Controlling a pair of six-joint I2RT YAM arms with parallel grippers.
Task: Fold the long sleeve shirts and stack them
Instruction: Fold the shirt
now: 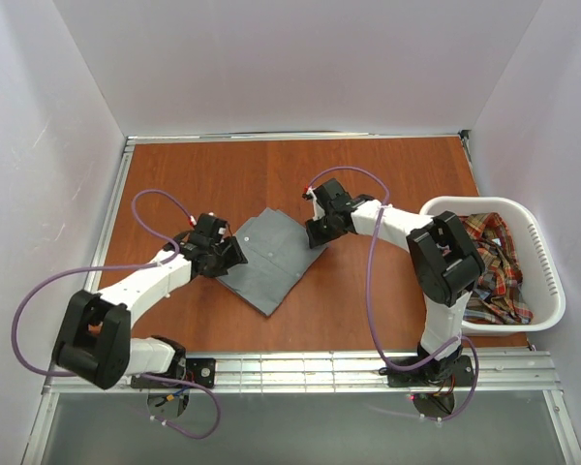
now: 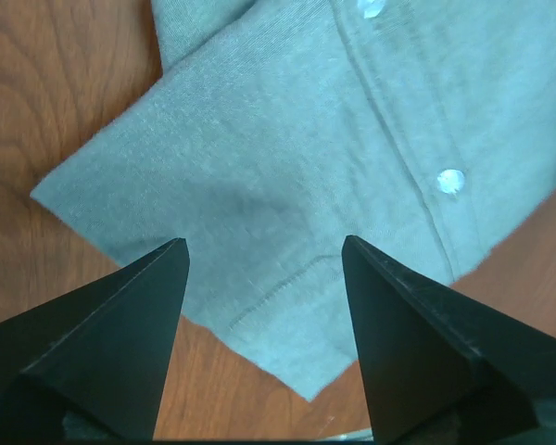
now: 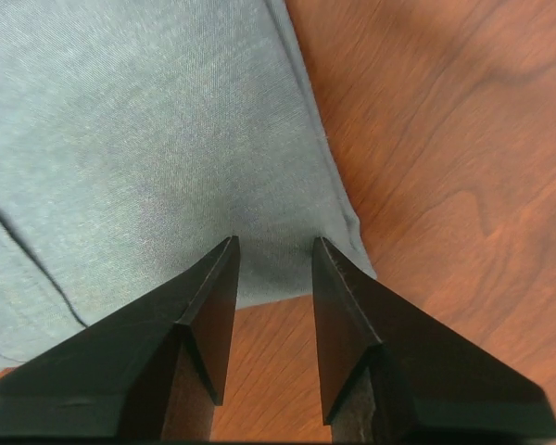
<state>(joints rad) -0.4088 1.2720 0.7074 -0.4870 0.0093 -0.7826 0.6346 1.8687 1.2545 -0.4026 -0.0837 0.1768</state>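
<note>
Plain mid-grey, button-front cloth shirt (image 1: 271,257) lies folded flat near the middle of the brown wooden desk (image 1: 368,174). My left claw (image 2: 264,241) sits over the shirt's left edge with jaws wide apart, holding nothing; a white button (image 2: 451,181) shows just ahead of it. My right claw (image 3: 276,243) is at the shirt's right corner, jaws a narrow gap apart over the hem, cloth flat beneath, not pinched. The red, navy and yellow plaid shirt (image 1: 504,266) is heaped in the white slotted plastic basket (image 1: 554,291) at the desk's right edge.
</note>
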